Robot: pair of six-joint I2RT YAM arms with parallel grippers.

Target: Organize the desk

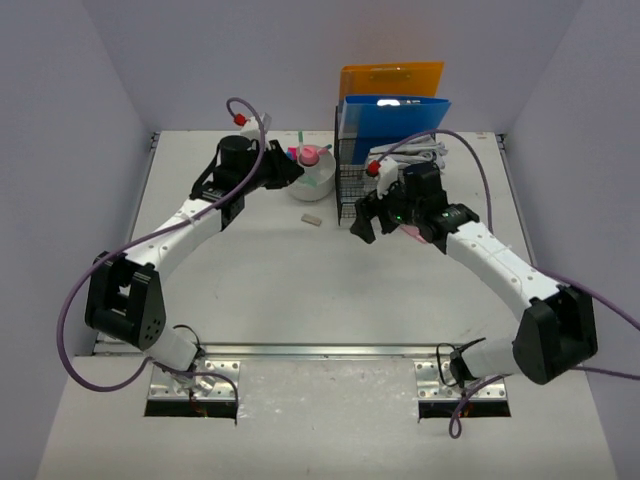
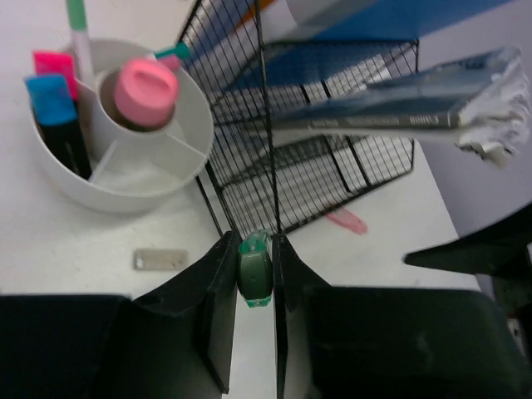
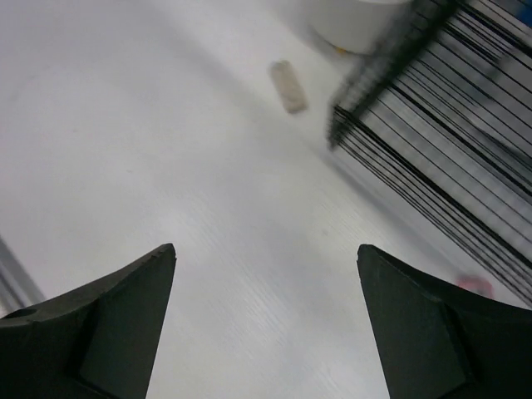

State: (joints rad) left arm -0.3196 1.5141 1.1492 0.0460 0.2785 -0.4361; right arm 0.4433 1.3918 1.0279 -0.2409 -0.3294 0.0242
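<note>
Desk [image 1: 300, 290] bears a caddy [image 2: 125, 198] of highlighters [image 2: 51, 104]; left hand [image 2: 252, 243] clamps a green item [image 2: 255, 278], right hand [image 3: 264, 253] spread wide.

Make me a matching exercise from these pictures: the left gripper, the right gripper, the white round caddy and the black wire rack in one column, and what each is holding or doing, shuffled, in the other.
Column one
1. left gripper
2. right gripper
3. white round caddy
4. black wire rack

Column two
A. holds a blue folder upright
B. jaws wide apart, nothing between them
C. shut on a small green thing
D. holds a pink-capped item and a blue highlighter

Pairs: 1-C, 2-B, 3-D, 4-A
</note>
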